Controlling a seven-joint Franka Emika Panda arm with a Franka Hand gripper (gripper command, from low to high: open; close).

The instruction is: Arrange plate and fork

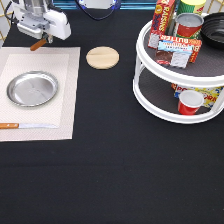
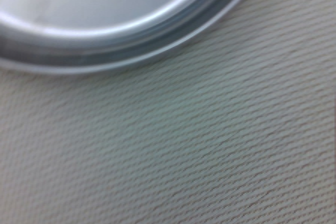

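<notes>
The round silver plate (image 1: pixel 32 88) lies flat on a beige placemat (image 1: pixel 67 100) at the exterior view's left. My gripper (image 1: pixel 42 38) hangs over the mat's top edge, above the plate in that view. It is shut on the fork (image 1: pixel 38 45), whose brown-orange wooden handle sticks out below the hand at a slant; the tines are hidden. Close up, the wrist view shows the plate's rim (image 2: pixel 112 35) and the mat's weave (image 2: pixel 195 150).
A wooden-handled knife (image 1: pixel 25 125) lies across the mat near its bottom edge. A round wooden coaster (image 1: pixel 102 57) sits right of the mat. A white two-tier turntable (image 1: pixel 150 85) at the right holds cans, boxes, a black bowl (image 1: pixel 217 27) and a red cup (image 1: pixel 189 101).
</notes>
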